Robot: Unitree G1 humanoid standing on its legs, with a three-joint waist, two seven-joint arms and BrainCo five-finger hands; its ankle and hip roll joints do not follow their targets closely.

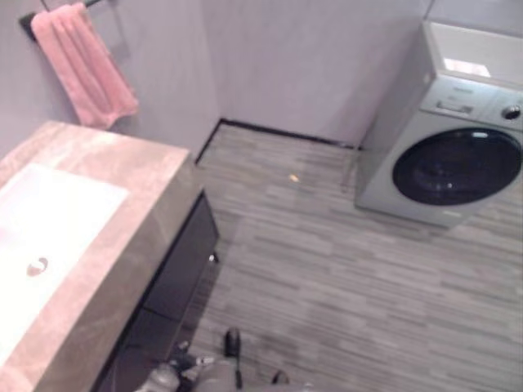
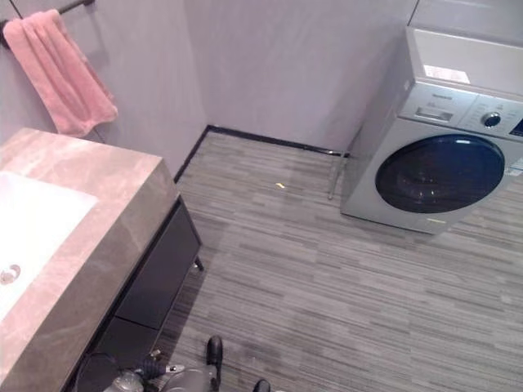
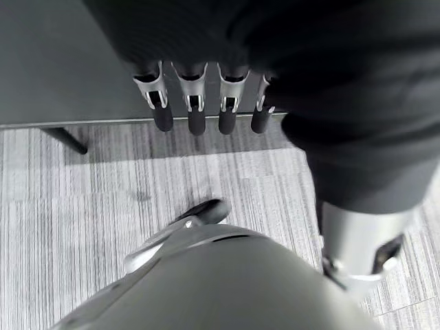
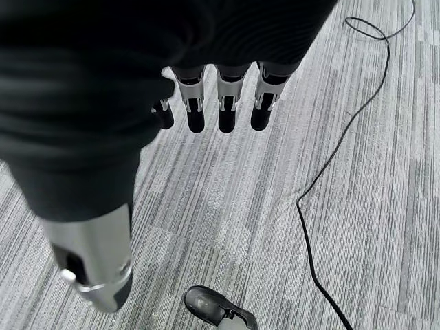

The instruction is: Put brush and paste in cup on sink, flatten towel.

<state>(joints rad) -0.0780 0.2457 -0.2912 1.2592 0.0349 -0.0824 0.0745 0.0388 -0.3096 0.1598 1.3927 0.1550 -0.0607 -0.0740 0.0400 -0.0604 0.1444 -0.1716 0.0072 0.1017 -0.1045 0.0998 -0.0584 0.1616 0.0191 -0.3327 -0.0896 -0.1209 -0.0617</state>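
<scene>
A pink towel (image 1: 82, 65) hangs bunched and uneven from a dark rail on the wall, above the far end of the counter. Below it is a beige stone counter (image 1: 122, 163) with a white sink basin (image 1: 49, 229) set in it, at the left of the eye views. My left hand (image 3: 196, 110) hangs beside the dark cabinet front (image 3: 69, 62), fingers straight and holding nothing. My right hand (image 4: 227, 103) hangs over the striped floor, fingers straight and holding nothing too.
A silver washing machine (image 1: 449, 155) with a dark round door stands against the wall at the right. Dark drawers (image 1: 176, 278) sit under the counter. Grey striped floor (image 1: 327, 269) lies between them, with a small yellow scrap (image 1: 293, 176) on it.
</scene>
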